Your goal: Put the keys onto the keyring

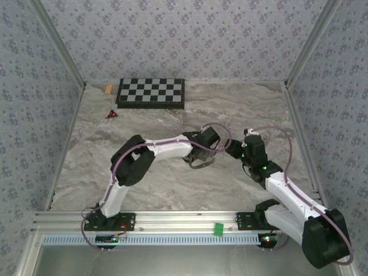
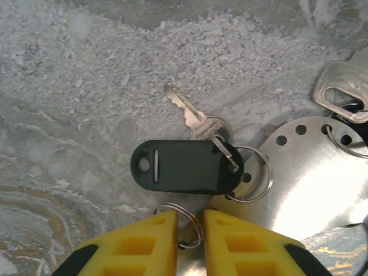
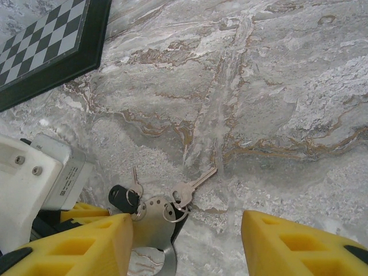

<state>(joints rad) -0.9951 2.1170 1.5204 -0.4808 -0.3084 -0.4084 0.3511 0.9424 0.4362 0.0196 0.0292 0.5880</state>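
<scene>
Seen from the top external cam, both arms meet near the ctr of the table (image 1: 247, 109). The left gripper (image 1: 199, 161) is low over a small glinting cluster, and the right gripper (image 1: 234, 148) is just right of it. The chessboard (image 1: 151, 93) and red triangle (image 1: 111, 114) sit well apart at the far left, not involved.

Left wrist cam: the yellow fingers (image 2: 144, 241) stand narrow, w/ the keyring (image 2: 197, 218) in the slim gap between them. Whether it's actually pinched I cannot tell. Just beyond the tips lies a black tag (image 2: 184, 167), and the first key (image 2: 185, 110) has its round head touching the tag's edge. A second ring (image 2: 253, 172) joins the tag to a perforated metal disc (image 2: 305, 184), and the second key (image 2: 342, 86) lies at the disc's far rim.

Right wrist cam: the right gripper (image 3: 187, 236) is half open and holds nothing, hovering just above the same cluster. The second key (image 3: 195, 184) lies flat on the marble beside the disc (image 3: 152, 221), and the first key (image 3: 135, 181) sits by the tag (image 3: 122, 198).

Progress, my read: early. The keyring is at best just being secured, and both keys rest on the table. Whether either is already threaded onto any ring I can't make out — the parts overlap too much. What's left, prob.: firm up the hold on the keyring, fetch a key w/ the free gripper, work it on, then repeat.
</scene>
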